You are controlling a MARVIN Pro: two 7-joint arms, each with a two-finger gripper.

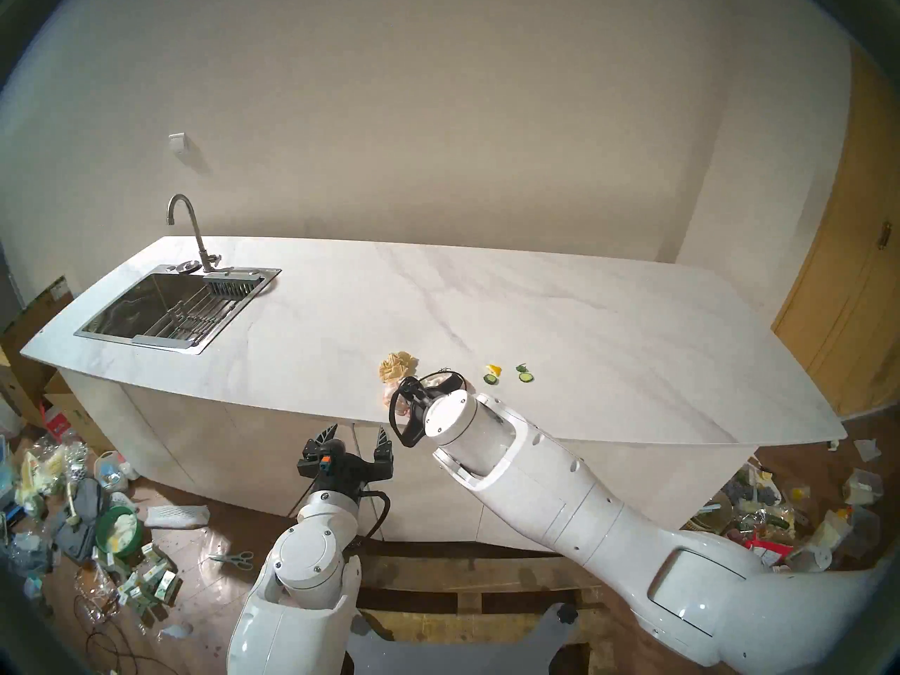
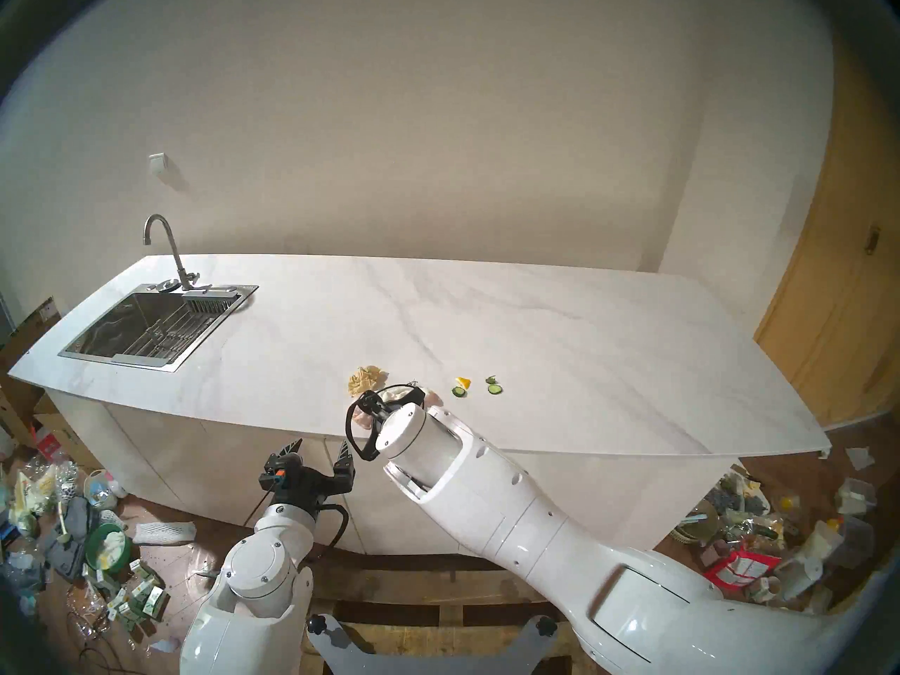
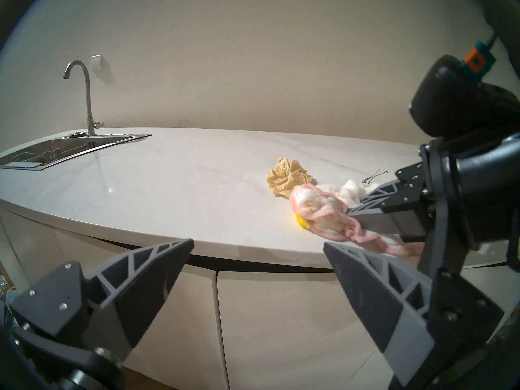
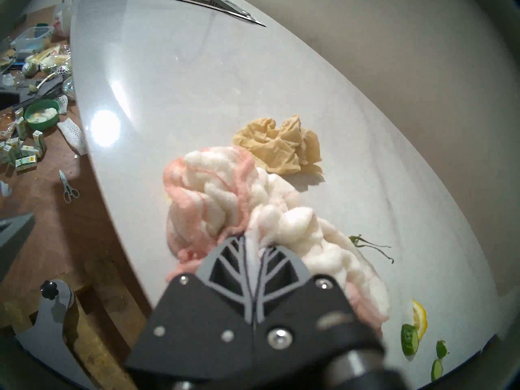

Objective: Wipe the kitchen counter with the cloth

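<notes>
Head views: right tool [image 1: 414,400] mostly hidden behind own wrist; only scraps of the cloth [image 1: 398,402] show, near front edge of tabletop [image 1: 560,318]. Right wrist view fills the gap: right tool's fingers [image 4: 239,257] pinched tight together w/ a fold of cloth between them, rest of cloth bunched on tabletop ahead of the tips, white w/ pink edging. Tan paper wad [image 4: 278,150] just beyond cloth, touching or nearly; can't tell which.

Left wrist view only: a yellow bit [image 3: 302,222] peeking from under cloth's near edge. Cloth seen here from the side, lying on slab, pink edge trailing toward tabletop lip.

Left tool [image 1: 358,438] off the tabletop, in front of cabinet fronts, jaws spread wide, nothing in them.

Counts:
- cloth 1, paper wad 1
- cucumber slices [image 1: 489,379] 2 in head views, right of cloth, well apart from it
- lemon piece [image 1: 494,368] 1, beside nearer cucumber slice
- dark stem scrap [image 4: 371,246] 1, clear in right wrist view
- sink [image 1: 121,338] 1, faucet [image 1: 187,231] 1, far left end
- scissors [image 4: 67,188] 1, on floor
</notes>
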